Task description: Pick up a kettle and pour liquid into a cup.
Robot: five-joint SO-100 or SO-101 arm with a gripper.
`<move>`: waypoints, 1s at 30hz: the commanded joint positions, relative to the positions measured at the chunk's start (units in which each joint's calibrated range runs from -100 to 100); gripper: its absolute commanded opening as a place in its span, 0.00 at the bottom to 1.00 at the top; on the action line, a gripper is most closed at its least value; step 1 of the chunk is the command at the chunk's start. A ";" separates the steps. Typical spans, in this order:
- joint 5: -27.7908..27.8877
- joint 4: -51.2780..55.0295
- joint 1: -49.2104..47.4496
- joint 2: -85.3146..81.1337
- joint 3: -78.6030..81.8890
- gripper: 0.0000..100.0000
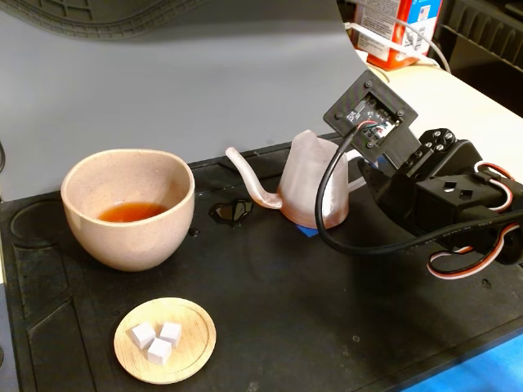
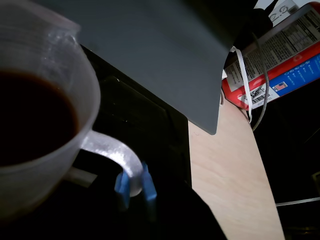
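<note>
On the desk [image 1: 270,327], the claw [image 2: 134,184] pinches the handle [image 2: 112,152] of the upright kettle [image 1: 315,184] at centre; the cup [image 1: 128,207], at nine o'clock, holds some liquid [image 1: 131,212], so letting go likely comes next.

The red-and-blue carton [image 2: 280,55], beyond the claw, carries a barcode and a nutrition-style panel, its print too small to read.

fixed view: cup [image 1: 128,208] left, holding liquid [image 1: 131,212] | kettle [image 1: 310,184] right, spout toward cup | dish [image 1: 165,340] in front of cup
</note>
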 commanded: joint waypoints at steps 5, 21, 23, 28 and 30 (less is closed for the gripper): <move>1.86 -1.09 -0.41 -0.34 -1.70 0.01; 1.81 -0.40 -0.41 -0.34 -1.25 0.12; 1.81 -0.40 -0.41 -0.25 -1.25 0.14; 1.81 -0.23 -0.49 -0.25 -1.25 0.17; 1.81 -0.23 -0.49 -0.25 -1.25 0.17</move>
